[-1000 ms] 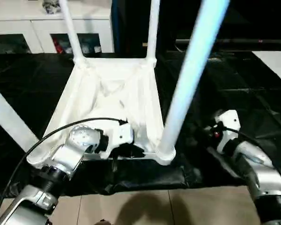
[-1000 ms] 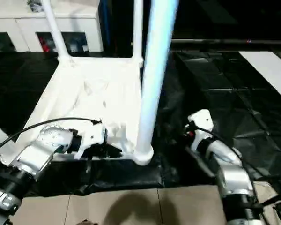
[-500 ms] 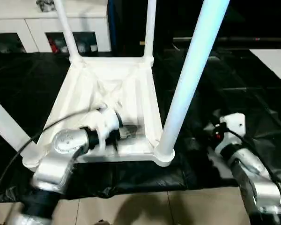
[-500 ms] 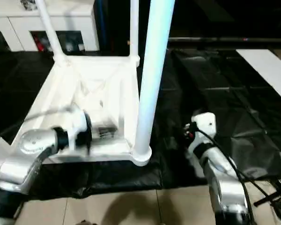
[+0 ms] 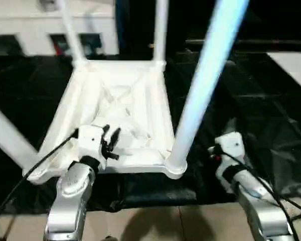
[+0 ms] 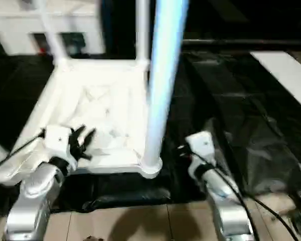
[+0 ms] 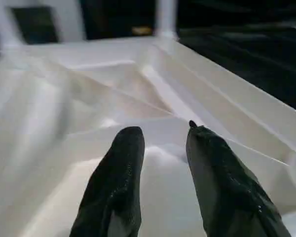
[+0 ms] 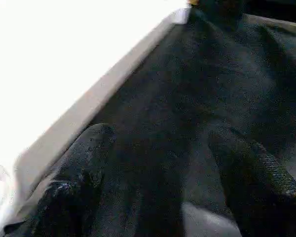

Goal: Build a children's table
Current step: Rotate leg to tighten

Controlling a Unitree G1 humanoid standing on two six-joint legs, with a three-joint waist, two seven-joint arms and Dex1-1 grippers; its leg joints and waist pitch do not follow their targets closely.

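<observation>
**Inspector:** Four legs are fitted to the children's table (image 5: 118,108), which lies upside down on a black cover (image 5: 271,115), ribbed underside facing up. Two far legs (image 5: 70,30) rise at the corners beyond the left gripper (image 5: 110,140); the near right leg (image 5: 203,85) stands in the corner socket between the two grippers.

**Assistant:** State of the left gripper?

**Inspector:** Its black fingers (image 7: 121,182) are parted with nothing between them. They hang just above the ribbed underside, close to the near edge of the top, pointing across it toward the far corners. I cannot tell whether the tips touch the plastic.

**Assistant:** And the right gripper?

**Inspector:** The right gripper (image 8: 158,163) stands spread wide and holds nothing. It sits over the black cover, just outside the table's right edge, which runs alongside one finger (image 8: 74,182) in the wrist view. From the head view its white housing (image 5: 231,145) is near the socketed right leg but apart from it.

**Assistant:** Anything beyond the table?

**Inspector:** A white cabinet (image 5: 20,37) stands well past the far edge, ahead of the left gripper. Tiled floor (image 5: 155,223) shows below both forearms.
</observation>
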